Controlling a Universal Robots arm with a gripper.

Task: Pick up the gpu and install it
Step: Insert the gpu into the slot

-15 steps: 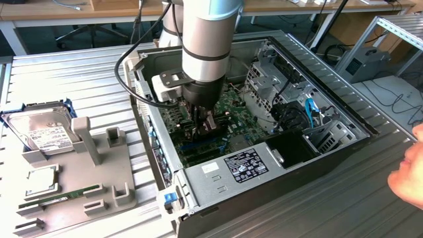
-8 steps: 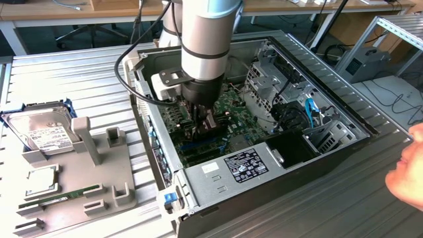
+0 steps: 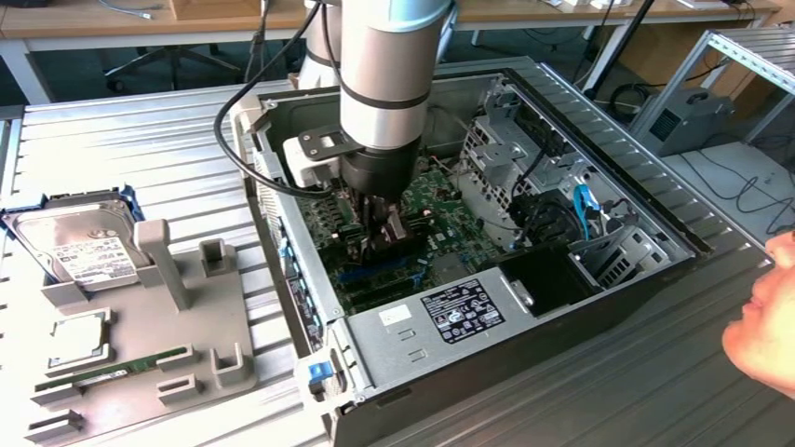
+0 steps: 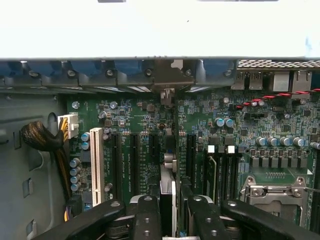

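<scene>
While the open computer case (image 3: pixel 522 233) lies on the metal table (image 3: pixel 149 168), we see the arm (image 3: pixel 385 74) reaching inside, its gripper (image 4: pixel 168 210) clamped on the gpu (image 4: pixel 168 192), held edge-on over the motherboard (image 4: pixel 260 130) slots.

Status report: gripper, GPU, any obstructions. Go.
Gripper inside the open PC case, shut on the gpu, card held edge-on over the motherboard slots. Not seated yet. A person's face near the case, exterior view's right.
</scene>
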